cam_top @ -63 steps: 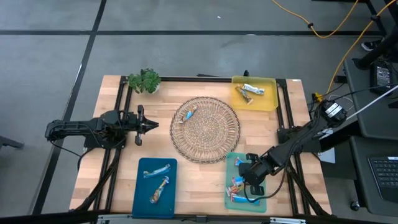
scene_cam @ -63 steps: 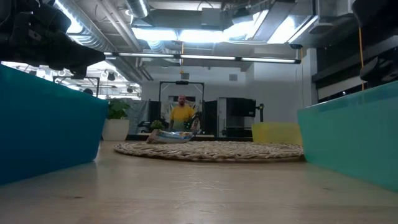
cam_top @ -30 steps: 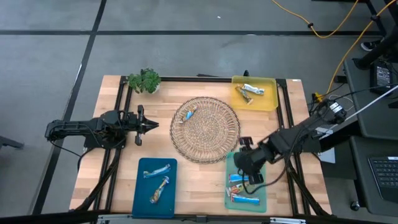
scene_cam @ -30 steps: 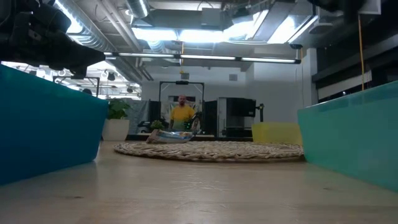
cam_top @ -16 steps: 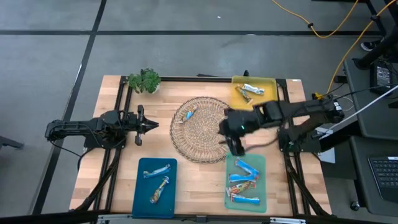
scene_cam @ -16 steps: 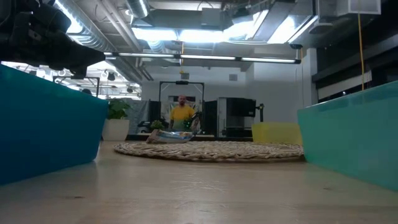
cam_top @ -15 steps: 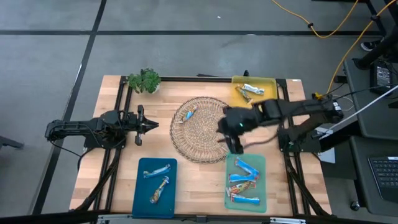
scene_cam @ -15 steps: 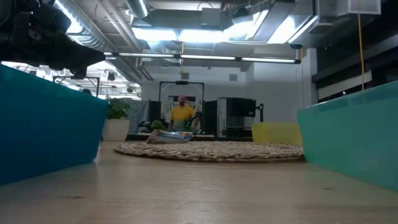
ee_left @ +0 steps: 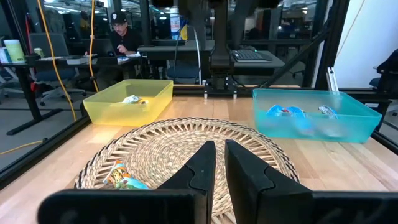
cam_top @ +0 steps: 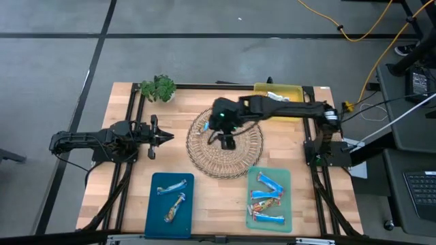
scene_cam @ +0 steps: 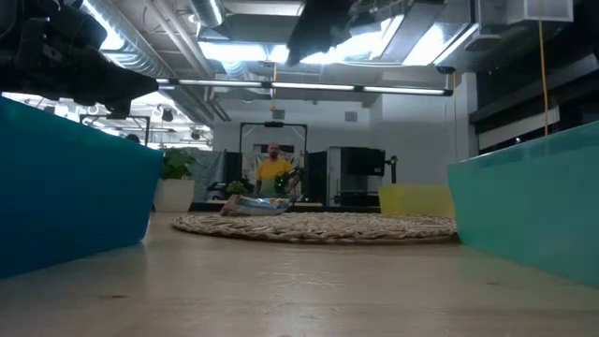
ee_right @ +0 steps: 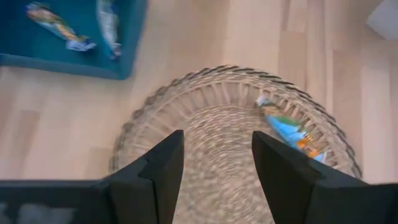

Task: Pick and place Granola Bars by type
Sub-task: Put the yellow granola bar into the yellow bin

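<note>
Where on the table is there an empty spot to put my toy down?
Bare wood shows between the dark blue tray and the green tray, in front of the round woven mat. More lies between the leafy green sprig and the yellow tray. The mat is crowded: the right hand hovers there near one wrapped bar.

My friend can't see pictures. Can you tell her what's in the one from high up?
The right gripper, jaws open and empty, hangs over a round woven mat near the last granola bar on it. Other bars lie sorted in the blue tray, green tray and yellow tray. The left gripper waits shut at the table's left.
</note>
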### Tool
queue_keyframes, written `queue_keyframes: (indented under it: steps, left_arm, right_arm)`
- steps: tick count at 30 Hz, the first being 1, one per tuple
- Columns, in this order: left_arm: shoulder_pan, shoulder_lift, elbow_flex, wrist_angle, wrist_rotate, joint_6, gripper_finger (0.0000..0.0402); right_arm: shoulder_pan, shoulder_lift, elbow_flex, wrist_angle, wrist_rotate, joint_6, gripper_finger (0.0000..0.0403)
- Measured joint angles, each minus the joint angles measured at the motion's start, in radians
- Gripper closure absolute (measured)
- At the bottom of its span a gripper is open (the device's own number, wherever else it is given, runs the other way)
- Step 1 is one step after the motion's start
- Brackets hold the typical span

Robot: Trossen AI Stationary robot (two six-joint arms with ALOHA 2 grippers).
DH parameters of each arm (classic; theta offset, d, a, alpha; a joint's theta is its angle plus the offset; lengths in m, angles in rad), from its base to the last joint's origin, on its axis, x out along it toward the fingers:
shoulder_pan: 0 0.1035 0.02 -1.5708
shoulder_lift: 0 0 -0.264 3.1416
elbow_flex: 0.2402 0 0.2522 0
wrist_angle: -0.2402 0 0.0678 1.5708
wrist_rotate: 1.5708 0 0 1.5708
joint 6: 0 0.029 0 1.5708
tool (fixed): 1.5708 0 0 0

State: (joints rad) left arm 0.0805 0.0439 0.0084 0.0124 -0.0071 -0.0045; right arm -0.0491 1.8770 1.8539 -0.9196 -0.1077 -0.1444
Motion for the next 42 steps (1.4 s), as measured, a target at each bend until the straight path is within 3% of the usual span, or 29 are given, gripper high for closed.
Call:
queue_keyframes:
  steps: [9, 18, 22, 33, 42]
  left_arm:
    - [0.0, 0.0, 0.0, 0.0, 0.0, 0.0, 0.037]
    - [0.0, 0.0, 0.0, 0.0, 0.0, 0.0, 0.037]
    - [0.0, 0.0, 0.0, 0.0, 0.0, 0.0, 0.037]
    - [0.0, 0.0, 0.0, 0.0, 0.0, 0.0, 0.037]
    - [0.0, 0.0, 0.0, 0.0, 0.0, 0.0, 0.037]
  right_arm:
    - [-0.085, 0.139, 0.085, 0.009, -0.096, -0.081, 0.0201]
    - [-0.157, 0.218, 0.087, 0.05, -0.131, -0.173, 0.0101]
    - [-0.171, 0.272, 0.087, 0.076, -0.13, -0.212, 0.0074]
    - [-0.206, 0.4, 0.086, 0.189, -0.08, -0.255, 0.0075]
    - [-0.226, 0.462, 0.086, 0.216, -0.136, -0.255, 0.0076]
